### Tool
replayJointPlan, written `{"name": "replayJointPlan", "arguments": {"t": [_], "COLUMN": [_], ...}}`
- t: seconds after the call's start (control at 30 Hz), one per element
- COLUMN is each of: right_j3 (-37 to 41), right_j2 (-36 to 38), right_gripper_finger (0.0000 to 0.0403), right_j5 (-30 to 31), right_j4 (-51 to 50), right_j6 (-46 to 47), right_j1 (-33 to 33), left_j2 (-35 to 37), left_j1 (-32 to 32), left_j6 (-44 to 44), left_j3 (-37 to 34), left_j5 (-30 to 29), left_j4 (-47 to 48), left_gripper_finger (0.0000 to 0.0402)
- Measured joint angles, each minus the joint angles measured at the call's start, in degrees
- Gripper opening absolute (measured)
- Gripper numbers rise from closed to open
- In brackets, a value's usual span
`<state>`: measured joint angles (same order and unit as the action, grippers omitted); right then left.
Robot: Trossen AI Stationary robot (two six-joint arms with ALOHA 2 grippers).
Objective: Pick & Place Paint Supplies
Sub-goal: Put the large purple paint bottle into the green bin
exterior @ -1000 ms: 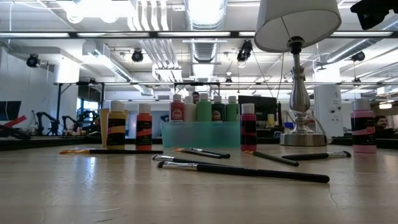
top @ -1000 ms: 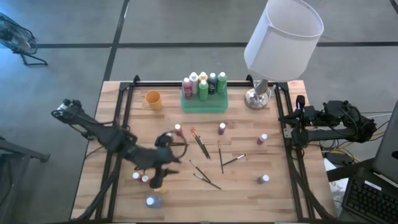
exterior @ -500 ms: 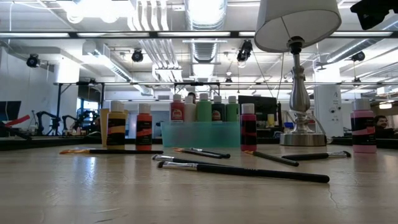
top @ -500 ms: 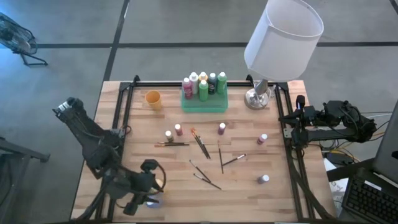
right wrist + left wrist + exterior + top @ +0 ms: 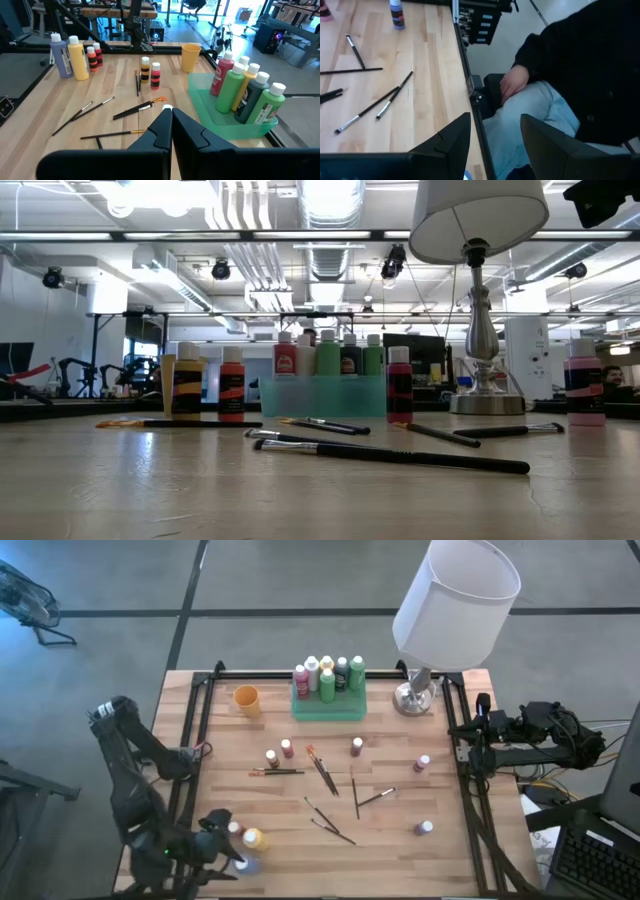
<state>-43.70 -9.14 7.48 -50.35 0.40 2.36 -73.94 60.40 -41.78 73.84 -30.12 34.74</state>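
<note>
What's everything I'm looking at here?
green plastic tray: one, table's back edge
tall paint bottles: six, mixed colours, standing in tray
loose small paint bottles: about nine, mixed colours, across wooden table
thin dark-handled paintbrushes: about seven, mid-table
small orange cup: one, left of tray
white-shaded metal lamp: one, right of tray
person's hand: one, beyond table's front edge
left gripper: jaws open, empty, front-left corner
right gripper: jaws shut, right edge

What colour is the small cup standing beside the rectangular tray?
Orange; the small cup shows best in the right wrist view.
</note>
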Motion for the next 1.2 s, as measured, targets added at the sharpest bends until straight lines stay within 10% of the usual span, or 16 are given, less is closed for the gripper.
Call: {"name": "replayJointPlan", "arguments": {"t": [0.73,1.2], "right_j3": [0.0,0.0], "right_j2": [0.0,0.0], "right_gripper_finger": [0.0008,0.0008], "right_j5": [0.0,0.0], "right_j4": [0.0,0.0], "right_j6": [0.0,0.0], "right_j1": [0.0,0.0], "left_j2": [-13.7,-16.1], "left_j1": [11.6,14.7], "left_j6": [-29.2,-33.3], "left_j3": [-0.2,-0.2], "left_j5": [-9.0,-15.0], "left_j4": [0.9,1.9], "left_gripper_finger": [0.0178,0.0178]}}
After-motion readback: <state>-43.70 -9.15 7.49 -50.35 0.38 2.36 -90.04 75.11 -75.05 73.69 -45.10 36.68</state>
